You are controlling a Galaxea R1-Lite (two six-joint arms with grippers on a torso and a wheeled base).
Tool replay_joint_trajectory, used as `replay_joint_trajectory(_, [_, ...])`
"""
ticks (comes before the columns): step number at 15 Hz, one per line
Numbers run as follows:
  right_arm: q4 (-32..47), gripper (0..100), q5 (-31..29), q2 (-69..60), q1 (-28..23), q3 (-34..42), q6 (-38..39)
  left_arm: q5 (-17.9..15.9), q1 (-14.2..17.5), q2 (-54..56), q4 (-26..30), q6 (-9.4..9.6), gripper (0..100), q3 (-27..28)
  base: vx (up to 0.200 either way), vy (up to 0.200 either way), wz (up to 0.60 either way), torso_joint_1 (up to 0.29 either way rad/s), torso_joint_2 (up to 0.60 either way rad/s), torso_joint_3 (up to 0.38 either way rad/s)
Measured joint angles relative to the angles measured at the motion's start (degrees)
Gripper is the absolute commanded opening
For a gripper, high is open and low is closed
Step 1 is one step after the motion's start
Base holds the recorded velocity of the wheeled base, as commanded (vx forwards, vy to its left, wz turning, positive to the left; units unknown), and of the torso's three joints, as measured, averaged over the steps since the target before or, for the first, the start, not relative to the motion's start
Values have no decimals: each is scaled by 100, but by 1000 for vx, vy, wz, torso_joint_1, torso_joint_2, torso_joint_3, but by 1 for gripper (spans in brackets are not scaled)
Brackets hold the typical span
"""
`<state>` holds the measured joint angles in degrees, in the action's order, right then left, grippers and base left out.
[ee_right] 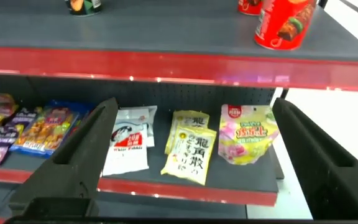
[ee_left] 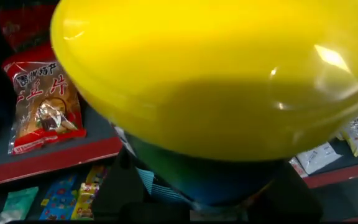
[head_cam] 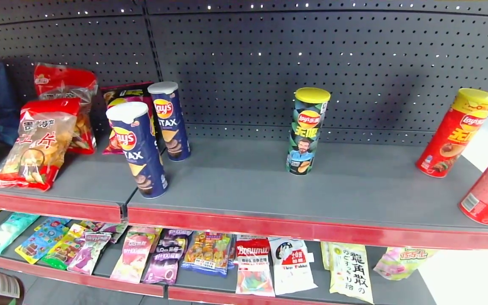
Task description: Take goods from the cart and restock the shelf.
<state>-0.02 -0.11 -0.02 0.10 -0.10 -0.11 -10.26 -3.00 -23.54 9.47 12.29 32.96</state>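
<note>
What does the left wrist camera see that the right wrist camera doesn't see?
Only the left wrist view: a big yellow-lidded can right up close, held in the left gripper, and a red snack bag.
Only the right wrist view: the open right gripper with nothing in it, a red can, and a pink and green packet.
Both: the red front edge of the upper shelf, and little packets lying on the lower shelf.

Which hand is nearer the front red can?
Right. The right hand sits below the front red can; the left hand, holding a yellow-lidded can, is by the left-end red snack bag.
</note>
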Motion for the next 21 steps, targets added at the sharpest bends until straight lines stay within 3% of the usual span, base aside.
replay_joint_trajectory(5, [-18,100,117,18,4,-32,-87,1,-5,367,27,20,0,-183,0,0,0,0,0,0])
replay_joint_trajectory(7, [-24,100,336,223,37,-546,-51,23,-2,533,23,112,0,-243,0,0,0,0,0,0])
replay_joint_trajectory(10, [-20,100,870,1504,199,-1693,-377,-10,-6,610,-4,99,0,-226,0,0,0,0,0,0])
replay_joint_trajectory(13, [-128,100,1231,3373,731,-2749,-697,79,0,645,2,88,0,-218,0,0,0,0,0,0])
replay_joint_trajectory(16, [-1229,100,1371,5168,1403,-3440,-780,455,16,596,0,-11,0,-105,0,0,0,0,0,0])
replay_joint_trajectory(18, [-1949,100,1409,6261,1892,-3761,-645,507,16,572,-6,-59,0,-74,0,0,0,0,0,0])
replay_joint_trajectory(21, [-2299,100,1418,7463,2432,-4242,-460,714,20,585,-4,-61,0,-55,0,0,0,0,0,0])
